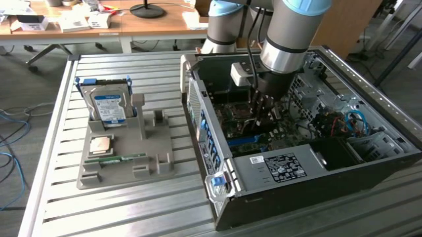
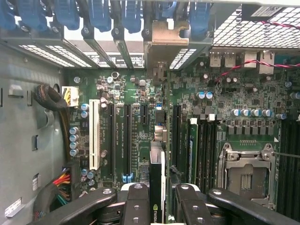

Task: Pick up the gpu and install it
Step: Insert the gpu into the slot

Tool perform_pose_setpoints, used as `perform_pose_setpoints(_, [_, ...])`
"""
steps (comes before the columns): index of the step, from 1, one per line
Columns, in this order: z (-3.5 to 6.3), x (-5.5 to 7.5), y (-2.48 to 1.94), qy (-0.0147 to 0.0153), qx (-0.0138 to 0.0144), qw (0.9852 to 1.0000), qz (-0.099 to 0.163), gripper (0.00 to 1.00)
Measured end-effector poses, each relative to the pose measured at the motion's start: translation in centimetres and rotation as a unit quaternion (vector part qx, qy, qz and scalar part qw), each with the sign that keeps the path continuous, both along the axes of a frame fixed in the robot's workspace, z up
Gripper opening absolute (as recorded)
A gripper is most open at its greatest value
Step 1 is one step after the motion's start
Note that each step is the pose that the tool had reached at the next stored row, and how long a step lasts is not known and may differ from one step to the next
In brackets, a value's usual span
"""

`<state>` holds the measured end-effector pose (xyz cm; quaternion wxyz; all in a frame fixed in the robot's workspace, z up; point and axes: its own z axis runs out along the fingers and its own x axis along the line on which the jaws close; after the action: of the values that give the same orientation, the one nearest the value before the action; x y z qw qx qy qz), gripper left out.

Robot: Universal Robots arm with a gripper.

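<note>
Gripping: black-fingered tool [image 2: 160,194] closed on the thin, edge-on gpu card [image 2: 157,164], held above the green motherboard [image 2: 140,93] inside the open black computer case [image 1: 316,182]. Judgement: keep the card upright and parallel to the long black expansion slots [image 2: 127,140], then press evenly. The card edge bears an NVIDIA-style logo; other print is unreadable.

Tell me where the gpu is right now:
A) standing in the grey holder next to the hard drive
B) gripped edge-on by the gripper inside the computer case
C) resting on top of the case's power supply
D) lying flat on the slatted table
B: the wrist view shows the gpu edge-on, clamped in the gripper above the motherboard.
</note>
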<state>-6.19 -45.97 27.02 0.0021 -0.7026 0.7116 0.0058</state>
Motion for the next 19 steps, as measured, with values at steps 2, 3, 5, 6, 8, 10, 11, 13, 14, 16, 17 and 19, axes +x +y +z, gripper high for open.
perform_pose_setpoints(2, [0.0,0.0,0.0,0.0,0.0,1.0,0.0,0.26])
perform_pose_setpoints(3, [0.0,-0.01,0.0,0.0,0.0,1.0,0.0,0.26])
perform_pose_setpoints(5, [0.0,-0.06,0.01,0.0,0.0,1.0,0.0,0.26])
perform_pose_setpoints(6, [0.0,-0.09,0.01,0.0,0.0,1.0,0.0,0.26])
perform_pose_setpoints(8, [0.0,-0.12,0.01,0.0,0.0,1.0,0.0,0.26])
perform_pose_setpoints(10, [0.0,-0.12,0.01,0.0,0.0,1.0,0.0,0.26])
perform_pose_setpoints(11, [0.0,-0.13,0.01,0.0,0.0,1.0,0.0,0.26])
perform_pose_setpoints(13, [0.0,-0.15,0.01,0.0,0.0,1.0,0.0,0.26])
perform_pose_setpoints(14, [0.0,-0.18,0.02,0.0,-0.0001,1.0,0.0,0.26])
perform_pose_setpoints(16, [0.0,-0.24,0.02,0.0,0.0,1.0,0.0,0.26])
perform_pose_setpoints(17, [0.0,-0.27,0.03,0.0,0.0,1.0,0.0,0.26])
perform_pose_setpoints(19, [-0.01,-0.32,0.03,0.0,0.0,1.0,0.0,0.26])
